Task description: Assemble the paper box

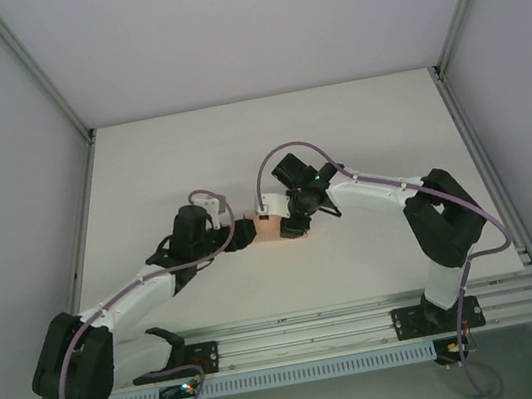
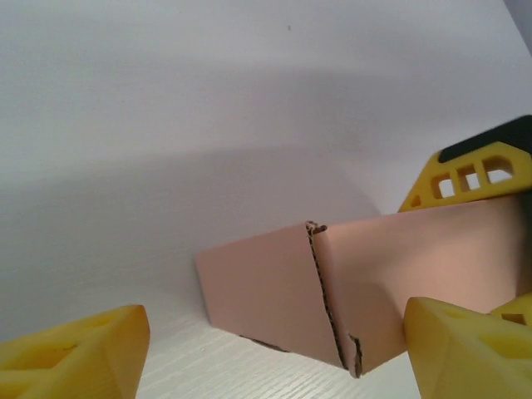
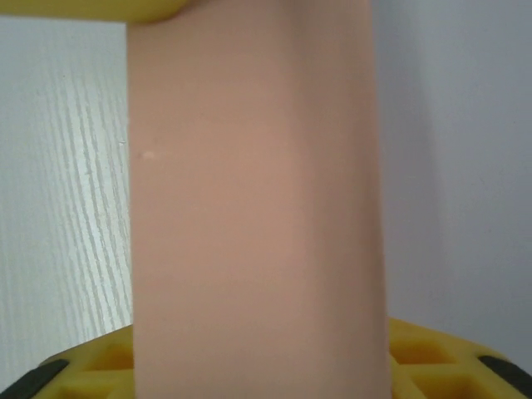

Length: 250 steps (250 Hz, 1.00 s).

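Over the white tabletop [image 1: 267,139] there is only one thing, the paper box [image 1: 268,227], and it sits right where my two arms meet. It is folded up into a small pink block. The right end effector [image 1: 291,218] comes at it from one side and the left end effector [image 1: 241,234] from the other.

On the right wrist camera the paper box [image 3: 253,208] spans the right end effector [image 3: 266,191] from finger to finger. I read that as a narrow hold on the card.

The left end effector [image 2: 274,353] stands wide with nothing in it. The paper box [image 2: 266,291] is just ahead of it, held above the tabletop.

My worry is the ragged seam [image 2: 328,291] facing the left end effector, which looks slightly sprung. Thin card could buckle if the right hold squeezes harder. Closing the left side off-centre might pop that seam or twist the box out of the hold.
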Each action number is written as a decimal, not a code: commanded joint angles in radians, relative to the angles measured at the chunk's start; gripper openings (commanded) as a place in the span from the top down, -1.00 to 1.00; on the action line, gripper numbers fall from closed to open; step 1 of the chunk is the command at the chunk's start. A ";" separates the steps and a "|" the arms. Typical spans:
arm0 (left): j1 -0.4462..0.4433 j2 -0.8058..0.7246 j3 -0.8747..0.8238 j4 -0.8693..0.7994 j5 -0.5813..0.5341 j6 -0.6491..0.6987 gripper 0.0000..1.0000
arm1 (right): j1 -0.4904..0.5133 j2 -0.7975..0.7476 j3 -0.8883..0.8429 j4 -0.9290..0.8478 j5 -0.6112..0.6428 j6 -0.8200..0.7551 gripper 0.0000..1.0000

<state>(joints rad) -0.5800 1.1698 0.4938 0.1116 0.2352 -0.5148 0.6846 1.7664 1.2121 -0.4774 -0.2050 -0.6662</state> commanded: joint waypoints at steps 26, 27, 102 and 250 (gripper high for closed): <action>0.010 -0.127 0.084 -0.233 -0.099 0.040 -0.90 | 0.048 -0.063 -0.058 0.207 0.436 -0.021 0.16; 0.010 -0.131 0.086 -0.237 -0.102 0.040 -0.91 | 0.049 -0.064 -0.058 0.215 0.448 -0.024 0.16; 0.040 -0.331 0.117 -0.434 -0.323 0.031 -1.00 | 0.046 0.072 -0.240 0.838 0.832 -0.385 0.33; 0.060 -0.369 0.106 -0.453 -0.324 0.047 -1.00 | 0.154 0.087 -0.212 0.429 0.862 -0.162 -0.64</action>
<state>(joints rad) -0.5282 0.8112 0.6018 -0.3157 -0.0761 -0.4919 0.8371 1.8870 1.0317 0.0376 0.6514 -0.8780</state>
